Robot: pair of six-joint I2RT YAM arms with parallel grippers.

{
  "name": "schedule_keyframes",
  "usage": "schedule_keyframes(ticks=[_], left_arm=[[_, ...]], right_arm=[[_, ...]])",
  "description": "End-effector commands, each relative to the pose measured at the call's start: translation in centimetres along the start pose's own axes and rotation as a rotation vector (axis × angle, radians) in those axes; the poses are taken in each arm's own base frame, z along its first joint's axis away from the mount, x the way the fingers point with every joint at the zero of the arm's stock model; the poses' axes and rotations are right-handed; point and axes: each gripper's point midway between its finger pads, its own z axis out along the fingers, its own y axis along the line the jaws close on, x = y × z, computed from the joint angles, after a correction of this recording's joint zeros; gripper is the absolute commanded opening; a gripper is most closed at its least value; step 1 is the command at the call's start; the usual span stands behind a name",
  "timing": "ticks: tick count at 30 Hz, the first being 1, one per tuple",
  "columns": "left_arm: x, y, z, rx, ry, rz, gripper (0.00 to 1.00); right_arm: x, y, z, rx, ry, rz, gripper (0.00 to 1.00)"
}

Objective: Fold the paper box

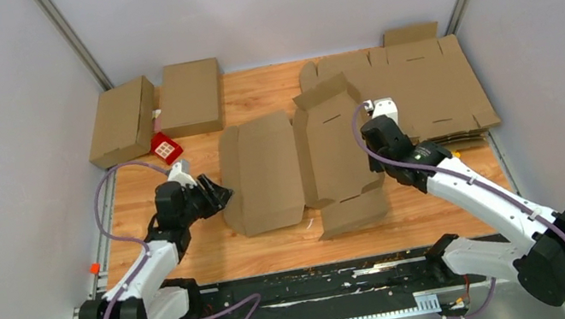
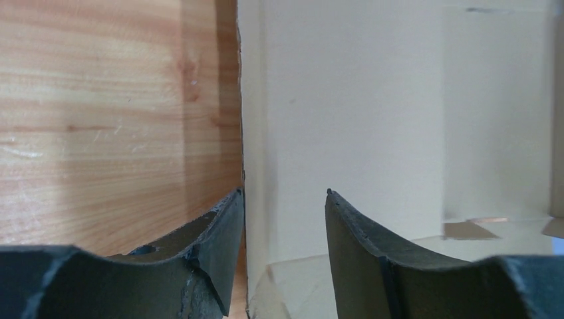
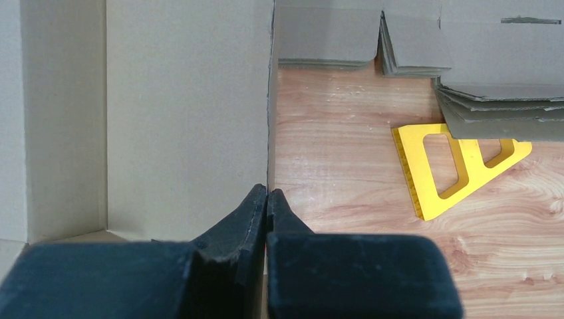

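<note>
The brown paper box [image 1: 297,166] lies half unfolded in the middle of the table, with its side flaps raised. My left gripper [image 1: 218,196] is open at the box's left flap. In the left wrist view the flap's edge [image 2: 243,119] stands between the fingers [image 2: 219,229], next to the left one. My right gripper [image 1: 376,163] is shut on the box's right flap. In the right wrist view the fingers [image 3: 256,206] pinch the flap's edge [image 3: 271,100].
Two folded boxes [image 1: 121,121] [image 1: 191,97] stand at the back left, with a red item [image 1: 165,148] beside them. A stack of flat cardboard sheets [image 1: 422,84] lies at the back right. A yellow triangle ruler [image 3: 452,166] lies on the wood beside it.
</note>
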Motion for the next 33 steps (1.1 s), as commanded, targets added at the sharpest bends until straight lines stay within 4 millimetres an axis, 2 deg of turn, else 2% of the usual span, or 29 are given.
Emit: schedule_keyframes(ticks=[1,4,6,11,19,23,27,33], left_arm=[[-2.2,-2.6,-1.1,0.111,-0.111,0.035,0.56],[-2.6,-3.6,-1.7,0.161,-0.152,0.035,0.55],[-2.5,-3.5,-1.6,0.166,-0.152,0.032,0.55],[-1.1,0.3,-0.5,-0.049,-0.033,0.037,0.53],[-0.9,2.2,-0.4,-0.153,0.004,0.069,0.54],[-1.3,1.9,-0.6,-0.139,-0.011,0.092,0.32],[-1.9,1.2,-0.9,-0.112,-0.033,0.122,0.0],[-4.5,-2.4,-3.1,0.008,-0.162,0.142,0.0]], right_arm=[[-0.5,0.8,0.1,-0.027,-0.011,0.013,0.0],[-0.6,0.9,0.1,-0.028,-0.012,0.012,0.0],[-0.6,0.9,0.1,-0.028,-0.011,0.013,0.0],[-0.8,1.0,0.1,-0.033,-0.01,0.01,0.0],[-0.8,1.2,0.2,-0.036,-0.008,0.008,0.0],[-0.8,1.3,0.3,-0.042,-0.008,0.008,0.0],[-0.8,1.3,0.4,-0.041,-0.006,0.007,0.0],[-1.2,2.5,0.6,-0.081,-0.005,0.049,0.0]])
